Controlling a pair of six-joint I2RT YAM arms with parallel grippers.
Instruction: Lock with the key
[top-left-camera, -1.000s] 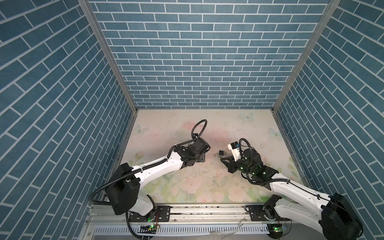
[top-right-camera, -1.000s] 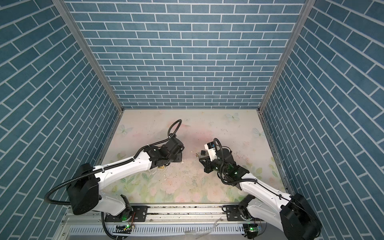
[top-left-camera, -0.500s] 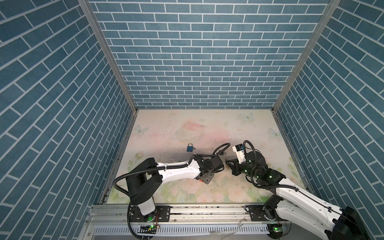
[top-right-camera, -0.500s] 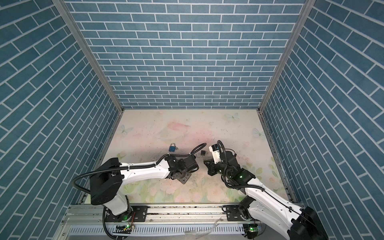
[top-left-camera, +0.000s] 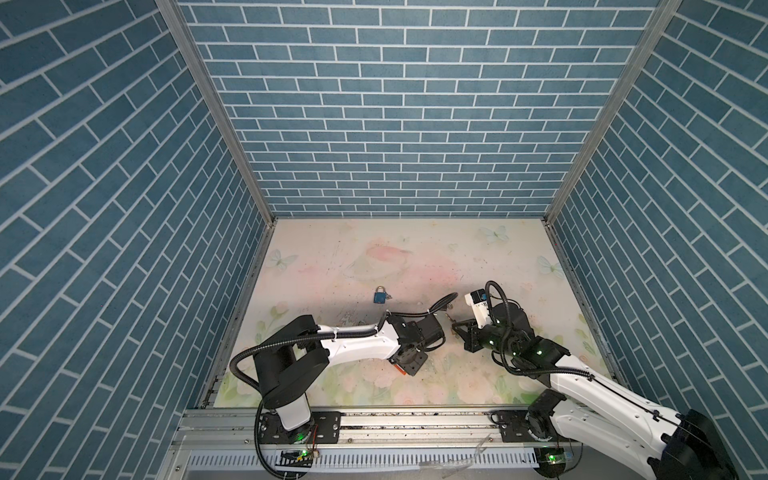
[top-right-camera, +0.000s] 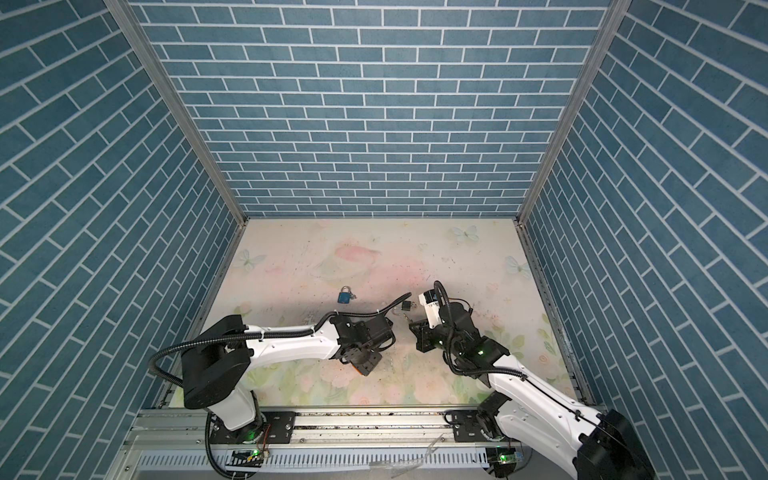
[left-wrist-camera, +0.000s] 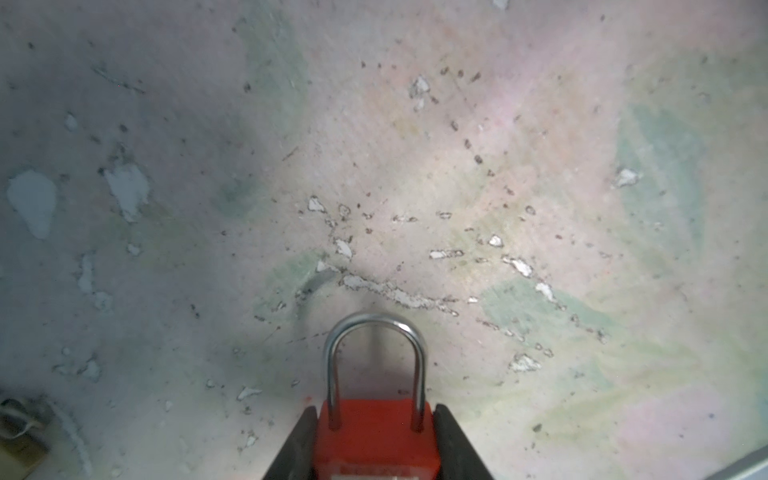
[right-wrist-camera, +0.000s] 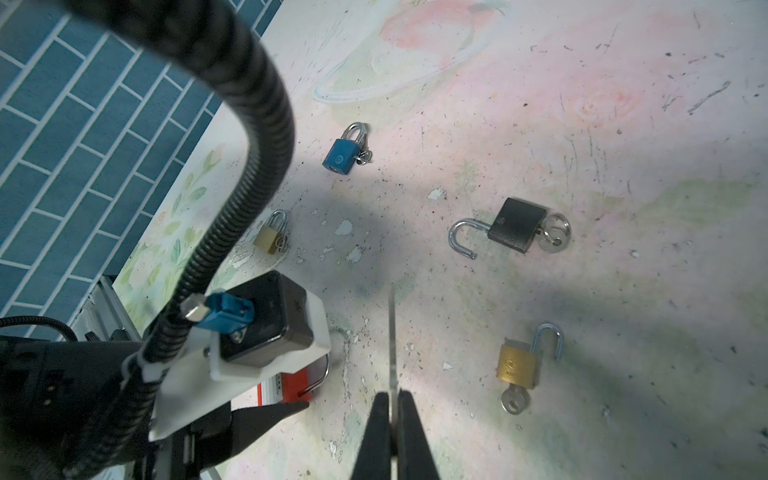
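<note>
Red padlock (left-wrist-camera: 374, 440): glossy, boxy body with a bright steel U-shackle, both legs seated. It sits at about 6 o'clock on the table.
Left gripper (left-wrist-camera: 375, 415): black wedge jaws clamped on the red padlock's two flanks, shackle pointing away from the wrist.
Key (right-wrist-camera: 391, 332): thin, flat steel blade seen edge-on, aimed toward about 10 o'clock. It is near the red padlock but not touching it.
Right gripper (right-wrist-camera: 392, 401): jaws pressed together on the key.
Blue padlock (top-left-camera: 378, 296): painted body, shackle shut, small keys at its side. It lies between 11 and 12 o'clock from the red padlock, well apart.
Black padlock (right-wrist-camera: 515, 224): matte, grainy square body, shackle swung open, key and ring in its base. It lies at about 12 o'clock from the right gripper.
Large brass padlock (right-wrist-camera: 515, 365): shackle open, silver key in its base, just beside the right gripper.
Small brass padlock (right-wrist-camera: 270, 239): shackle shut, lying between the blue padlock and the left arm.
In the way: a black ribbed cable hose (right-wrist-camera: 266, 124) and the black camera box (right-wrist-camera: 266, 320) on its white bracket hide most of the red padlock in the right wrist view.
Table (top-left-camera: 374, 249): pale floral print, scuffed, with white chips and dark specks.
Walls (top-left-camera: 374, 124): blue brick-pattern panels.
</note>
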